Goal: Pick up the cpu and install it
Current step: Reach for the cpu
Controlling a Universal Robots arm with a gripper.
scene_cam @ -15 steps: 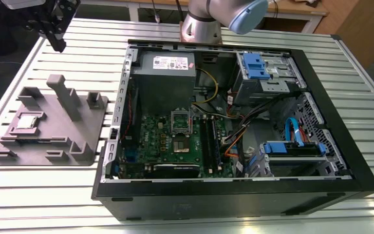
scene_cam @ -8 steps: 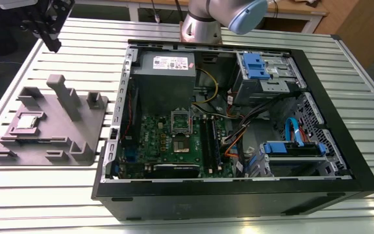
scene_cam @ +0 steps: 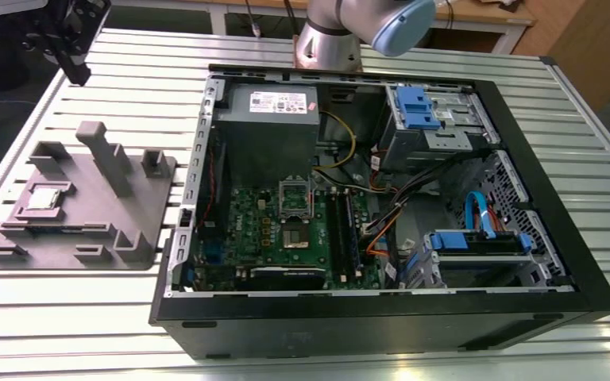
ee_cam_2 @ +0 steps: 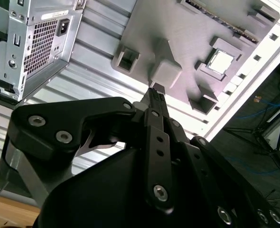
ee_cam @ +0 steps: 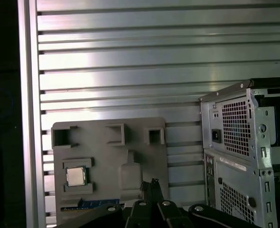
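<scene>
- End effector [scene_cam: 76, 77] is seen over the far corner of the worktop [scene_cam: 125, 71], at the exterior view's left, clear of the fixture [scene_cam: 85, 216].
- In both wrist views the fingertips [ee_cam: 155, 183] are drawn close together, nearly closed; nothing is held. The tips [ee_cam_2: 154, 91] are high up and off to the side of the fixture's tall post.
- Cpu [scene_cam: 48, 197] is seated in a square pocket on the fixture, metal top up, near the fixture's outer edge, well apart from the case [scene_cam: 390, 305]. It is also seen in the first wrist view [ee_cam: 76, 176] and the second wrist view [ee_cam_2: 221, 61], untouched.
- Case is laid on its side just beside the fixture, side panel off, interior exposed.
- Motherboard [scene_cam: 283, 238] is seen inside the case, toward the exterior view's left.
- Socket [scene_cam: 295, 202] is located on the motherboard, with a dark centre.
- Power supply [scene_cam: 271, 107] is mounted at the case's far end, above the motherboard in the exterior view.
- Blue drive brackets [scene_cam: 478, 240] are seen toward the exterior view's right.
</scene>
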